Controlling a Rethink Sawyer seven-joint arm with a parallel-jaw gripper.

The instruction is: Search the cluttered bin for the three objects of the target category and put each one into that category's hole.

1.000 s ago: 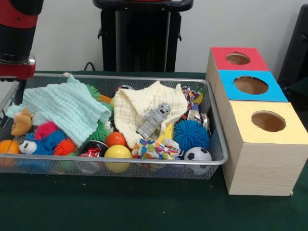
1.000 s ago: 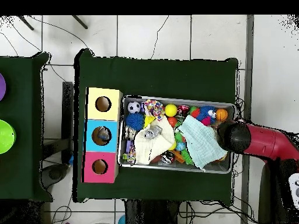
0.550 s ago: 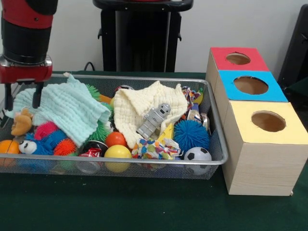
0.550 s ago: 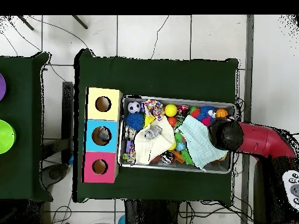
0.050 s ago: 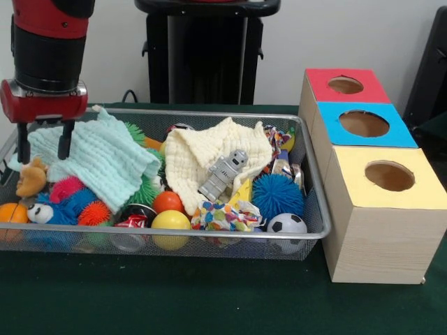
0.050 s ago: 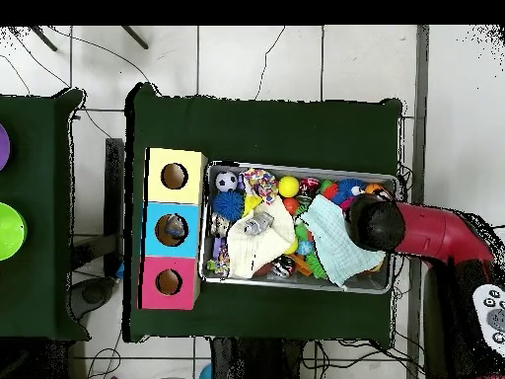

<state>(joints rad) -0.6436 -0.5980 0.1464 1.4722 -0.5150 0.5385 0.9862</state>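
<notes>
On the dark green table (image 5: 209, 300) before a white wall, the gripper (image 5: 44, 157) hangs spread over the bin (image 5: 307, 209).

White tiled floor (image 6: 256, 59), pale wall (image 5: 335, 35)

Front view: low, close, facing across the silver wire-mesh bin (image 5: 307, 234). Overhead view: high, straight down, distant. Shared: bin (image 6: 387, 292), three-coloured wooden hole boxes (image 5: 377, 230) (image 6: 148, 232).

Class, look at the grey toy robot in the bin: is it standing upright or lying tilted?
Lying tilted. The grey toy robot leans diagonally on the cream cloth, head toward the upper right.
</notes>
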